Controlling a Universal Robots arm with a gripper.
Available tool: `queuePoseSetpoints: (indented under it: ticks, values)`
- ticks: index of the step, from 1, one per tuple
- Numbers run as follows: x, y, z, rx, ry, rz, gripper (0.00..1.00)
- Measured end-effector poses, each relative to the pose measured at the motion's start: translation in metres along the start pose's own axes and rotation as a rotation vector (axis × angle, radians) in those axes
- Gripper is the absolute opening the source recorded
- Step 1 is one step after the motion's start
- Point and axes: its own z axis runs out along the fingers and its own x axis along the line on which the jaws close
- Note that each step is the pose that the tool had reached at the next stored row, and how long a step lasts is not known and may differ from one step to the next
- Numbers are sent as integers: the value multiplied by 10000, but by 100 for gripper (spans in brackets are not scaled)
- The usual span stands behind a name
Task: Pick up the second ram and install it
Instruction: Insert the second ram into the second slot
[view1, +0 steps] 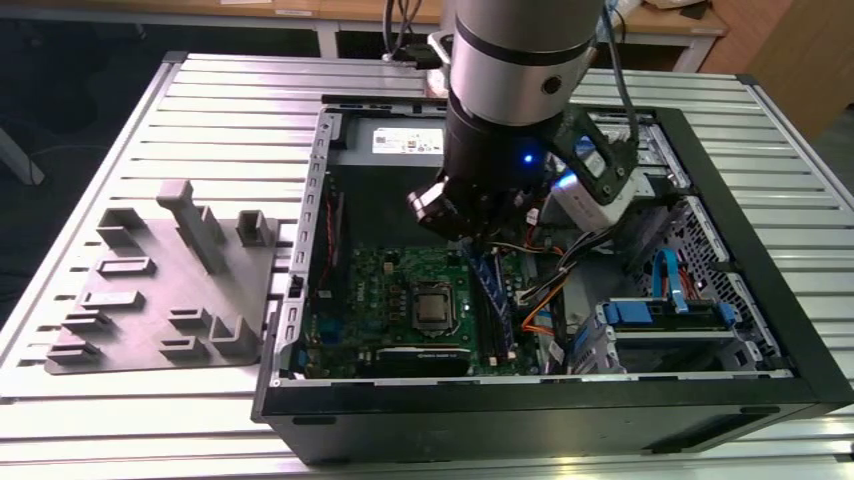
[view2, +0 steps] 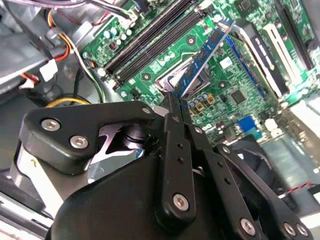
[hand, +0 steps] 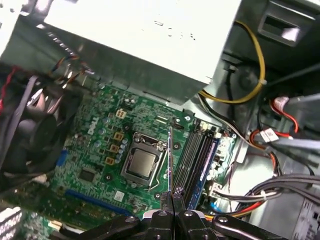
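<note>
Second ram (view2: 202, 57), pinched edge-on in the tightly closed hand (view2: 176, 104), hangs above the green motherboard (hand: 97, 137): picked up, not yet seated in the memory slots (hand: 196, 150).

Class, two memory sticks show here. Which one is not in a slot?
The memory stick pinched in the gripper, held up beside the processor. The other stick sits in the slot row, farthest from the processor.

Arm (view1: 518, 60): one, grey and black, upright, wrist pointing straight down, small blue light lit on it. Gripper (view2: 178, 105): black linkage fingers (view2: 176, 145) drawn together, tips pinching one end of the second ram (view2: 205, 55).
</note>
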Motion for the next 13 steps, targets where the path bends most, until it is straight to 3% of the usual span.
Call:
queuePoseSetpoints:
  ticks: [13]
  values:
    - [1, -1, 24, 77, -93, 2363, 9]
